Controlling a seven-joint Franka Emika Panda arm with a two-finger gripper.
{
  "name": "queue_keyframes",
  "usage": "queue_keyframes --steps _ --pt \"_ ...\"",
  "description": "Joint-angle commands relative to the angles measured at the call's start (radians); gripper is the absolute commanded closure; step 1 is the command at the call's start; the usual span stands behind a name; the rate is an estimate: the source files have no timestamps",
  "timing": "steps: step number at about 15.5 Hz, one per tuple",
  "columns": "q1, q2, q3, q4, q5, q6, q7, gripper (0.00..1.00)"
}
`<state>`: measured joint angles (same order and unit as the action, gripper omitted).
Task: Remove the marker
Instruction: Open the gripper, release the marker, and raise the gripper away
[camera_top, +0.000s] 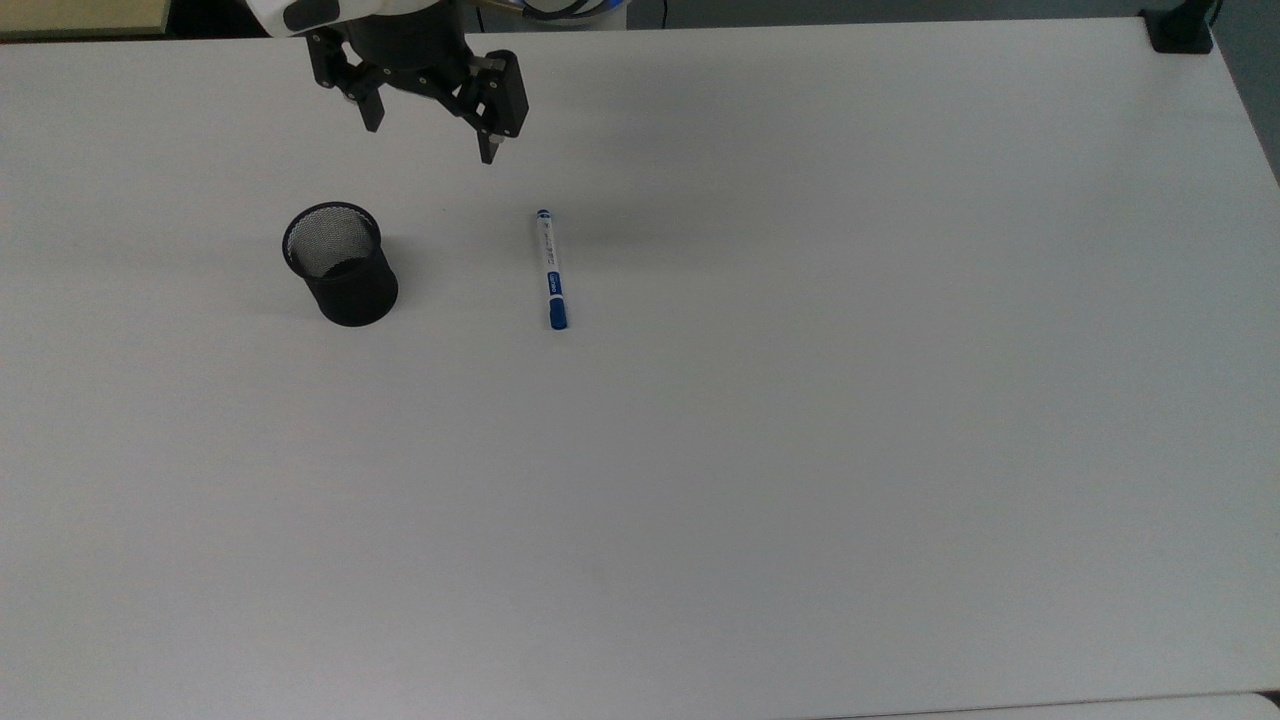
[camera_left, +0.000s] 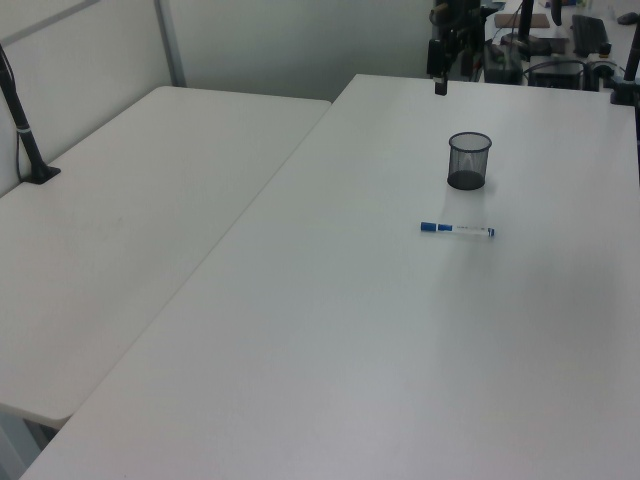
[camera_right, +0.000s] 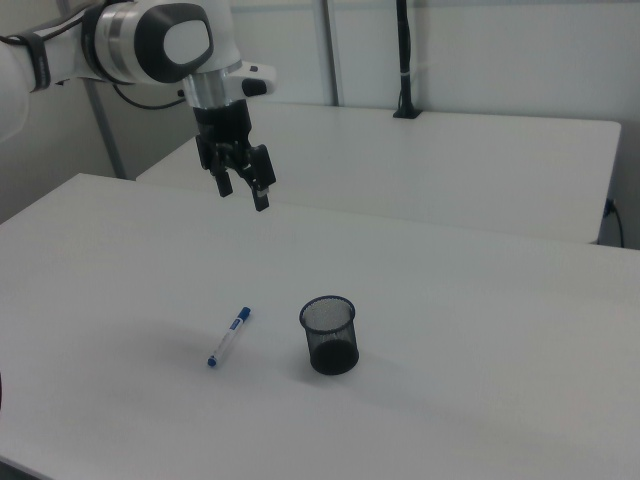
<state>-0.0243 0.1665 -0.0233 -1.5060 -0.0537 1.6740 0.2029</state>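
The marker (camera_top: 550, 268) (camera_left: 457, 230) (camera_right: 228, 337), white-barrelled with a blue cap, lies flat on the white table (camera_top: 760, 420), apart from the black mesh cup (camera_top: 340, 264) (camera_left: 469, 160) (camera_right: 329, 335). The cup stands upright with nothing in it, to the top view's left of the marker. My gripper (camera_top: 430, 140) (camera_right: 242, 194) hangs open and holds nothing, well above the table, past the cup and the marker toward the top view's upper edge. One of its fingers (camera_left: 439, 85) shows at the left view's top.
A second white table (camera_left: 130, 220) adjoins at the left view's left, with a black post (camera_left: 22, 130) clamped on it. Another black clamp (camera_top: 1180, 30) sits on the table's corner at the top view's upper right. Equipment clutter (camera_left: 560, 50) lies beyond the far edge.
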Motion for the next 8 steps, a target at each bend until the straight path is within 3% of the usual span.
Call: queue_keyframes --steps 1,8 --pt "0.02 -0.055 -0.003 -0.056 0.017 -0.008 0.015 0.0" --pt "0.021 -0.064 -0.004 -0.089 0.035 -0.002 -0.054 0.0"
